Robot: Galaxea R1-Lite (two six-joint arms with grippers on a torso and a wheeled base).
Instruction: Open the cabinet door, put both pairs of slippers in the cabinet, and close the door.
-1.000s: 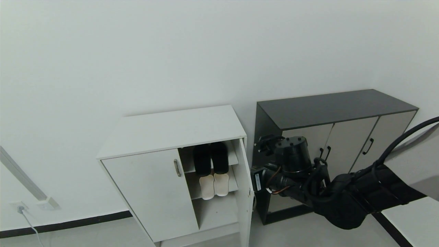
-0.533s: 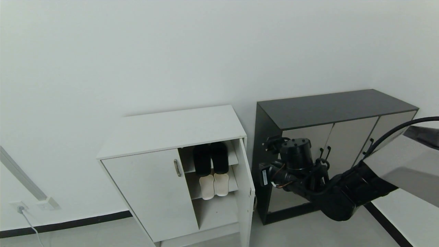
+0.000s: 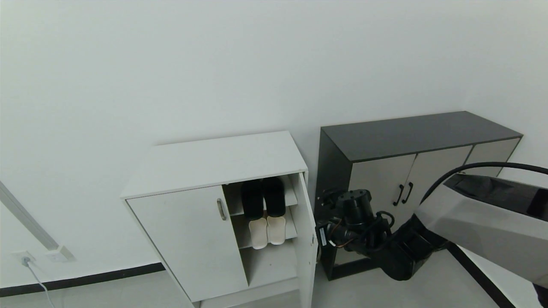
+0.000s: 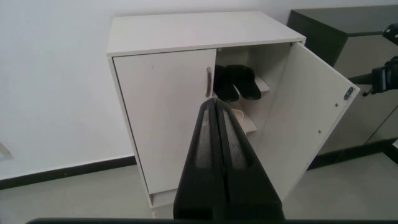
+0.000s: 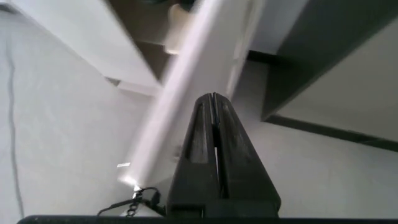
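Beside the open white wooden cabinet door (image 3: pixel 306 239), the right gripper (image 5: pixel 214 96) is clenched, empty; the door is not blocked by the flat cream slippers (image 3: pixel 267 231) inside.

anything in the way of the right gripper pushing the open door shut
Nothing visible. The right gripper is beside the outer face of the door; the black slippers and white slippers lie on shelves inside.
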